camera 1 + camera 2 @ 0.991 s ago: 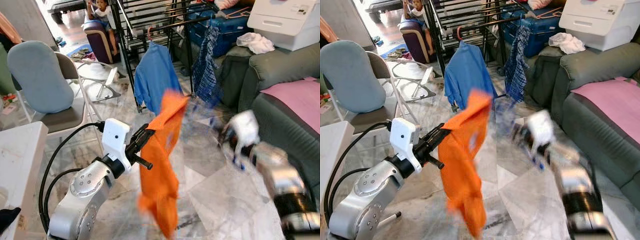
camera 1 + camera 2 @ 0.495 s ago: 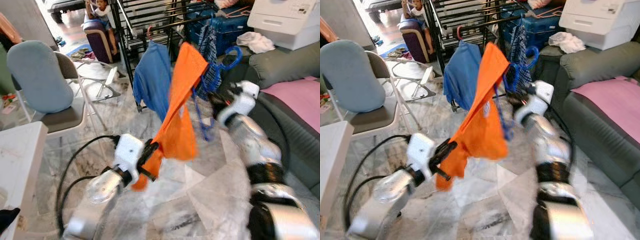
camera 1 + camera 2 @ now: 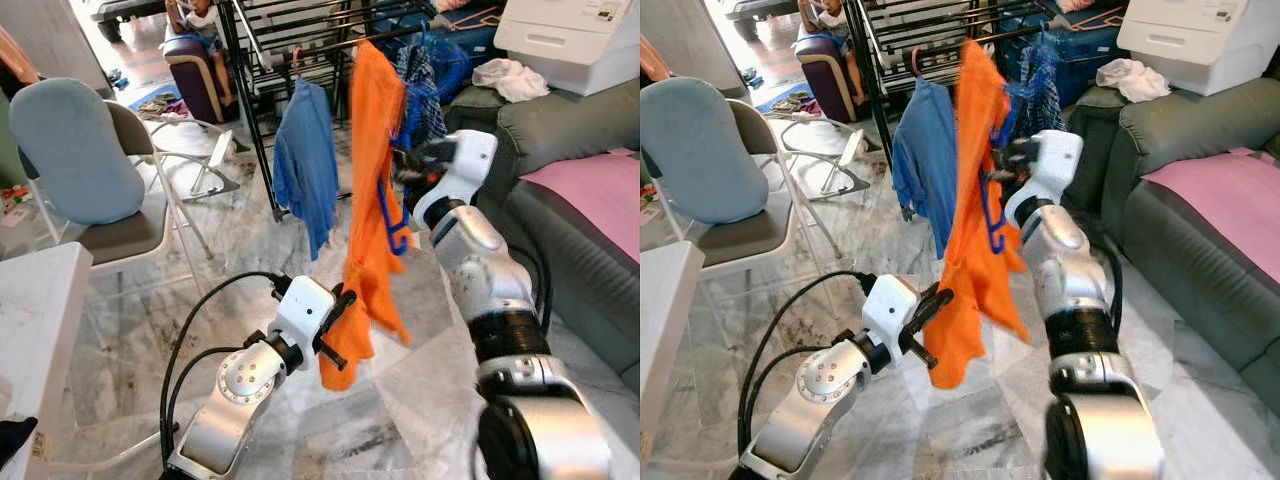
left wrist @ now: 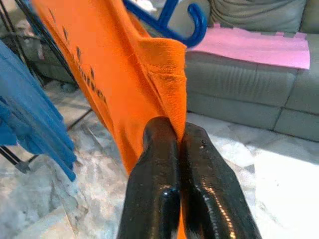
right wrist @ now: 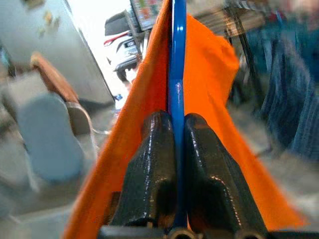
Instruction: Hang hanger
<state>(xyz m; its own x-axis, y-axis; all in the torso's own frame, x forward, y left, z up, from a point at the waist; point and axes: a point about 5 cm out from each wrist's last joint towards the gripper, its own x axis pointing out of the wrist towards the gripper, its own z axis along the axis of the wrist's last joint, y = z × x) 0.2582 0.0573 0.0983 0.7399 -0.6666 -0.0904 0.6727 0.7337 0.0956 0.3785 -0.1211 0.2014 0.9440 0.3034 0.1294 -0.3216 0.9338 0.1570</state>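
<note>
Two grippers share one load: the right gripper point(image 5: 172, 144) is clenched on a stiff blue hanger point(image 5: 176, 59) raised beside the rack point(image 3: 300, 40), while the left gripper point(image 4: 177, 144) pinches the limp, light orange shirt point(image 3: 372, 200) at its hem below.

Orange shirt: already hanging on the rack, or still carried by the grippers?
Still carried. The right gripper clamps the blue hanger and the left gripper pinches the orange shirt. Whether the hook has reached the rack: cannot tell.
</note>
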